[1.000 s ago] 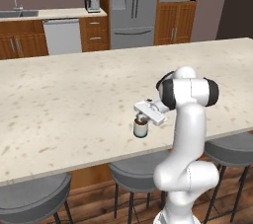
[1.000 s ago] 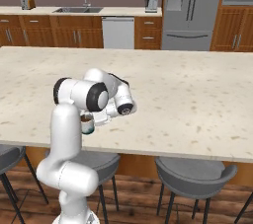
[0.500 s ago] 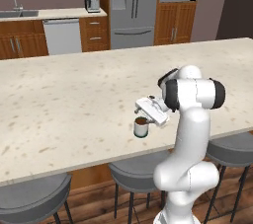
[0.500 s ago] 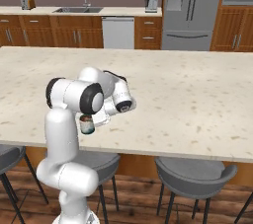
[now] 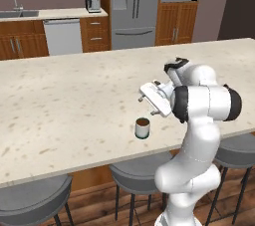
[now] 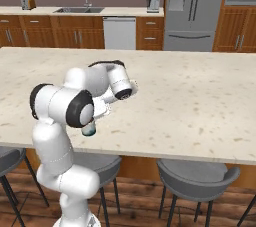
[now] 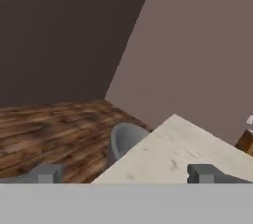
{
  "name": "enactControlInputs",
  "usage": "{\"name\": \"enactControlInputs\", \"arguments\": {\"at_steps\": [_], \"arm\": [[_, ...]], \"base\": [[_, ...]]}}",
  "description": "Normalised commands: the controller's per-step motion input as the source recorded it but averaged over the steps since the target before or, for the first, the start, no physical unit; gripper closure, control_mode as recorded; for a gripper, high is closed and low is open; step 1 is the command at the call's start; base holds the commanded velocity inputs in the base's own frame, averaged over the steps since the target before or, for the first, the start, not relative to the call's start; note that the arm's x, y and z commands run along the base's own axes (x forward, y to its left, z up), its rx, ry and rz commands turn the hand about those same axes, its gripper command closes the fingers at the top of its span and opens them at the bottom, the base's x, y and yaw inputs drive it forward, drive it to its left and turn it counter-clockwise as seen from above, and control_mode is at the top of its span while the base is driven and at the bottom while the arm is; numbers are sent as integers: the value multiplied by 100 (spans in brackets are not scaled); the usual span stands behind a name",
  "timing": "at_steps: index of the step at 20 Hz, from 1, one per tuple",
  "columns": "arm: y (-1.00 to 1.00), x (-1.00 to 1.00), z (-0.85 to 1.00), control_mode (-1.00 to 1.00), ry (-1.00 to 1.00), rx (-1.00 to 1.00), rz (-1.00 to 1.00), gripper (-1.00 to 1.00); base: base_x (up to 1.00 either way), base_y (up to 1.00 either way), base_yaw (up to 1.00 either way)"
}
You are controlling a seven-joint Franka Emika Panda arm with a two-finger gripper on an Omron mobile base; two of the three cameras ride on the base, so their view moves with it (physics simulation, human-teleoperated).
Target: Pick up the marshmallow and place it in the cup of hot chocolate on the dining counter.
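The cup of hot chocolate (image 5: pixel 142 128) stands near the front edge of the dining counter (image 5: pixel 64 105), a pale cup with a dark base rim and brown liquid showing at its top. The marshmallow is out of view. My gripper (image 5: pixel 147 103) hangs a little above and to the right of the cup, tilted sideways and away from it. In the hand view its two fingertips (image 7: pixel 48 172) stand wide apart, so the gripper (image 7: pixel 124 172) is open with nothing between them. From the right base view the cup (image 6: pixel 90 131) peeks out behind my elbow.
Grey round stools (image 5: pixel 134 175) (image 6: pixel 195 176) line the counter's front edge. The hand view looks past the counter's end (image 7: pixel 168 154) at one stool (image 7: pixel 126 139), wooden floor and a wall. Fridge (image 5: pixel 132 8), sink counter and cabinets stand far behind.
The gripper has gone from shut to wide open. The hand has risen from just over the cup and tilted sideways, and the elbow has swung outward. The cup has not moved.
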Motion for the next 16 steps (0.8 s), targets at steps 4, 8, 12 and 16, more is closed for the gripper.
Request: {"name": "enactControlInputs", "arguments": {"at_steps": [4,8,12,16], "arm": [[0,-61,51,-100,-83,-21,-1,-100],[7,-26,68,-100,-79,-22,-7,-100],[7,-35,71,-100,-77,-20,-4,-100],[7,-78,61,-100,-75,-19,1,-100]], "base": [[0,0,0],[0,0,0],[0,0,0],[0,0,0]]}}
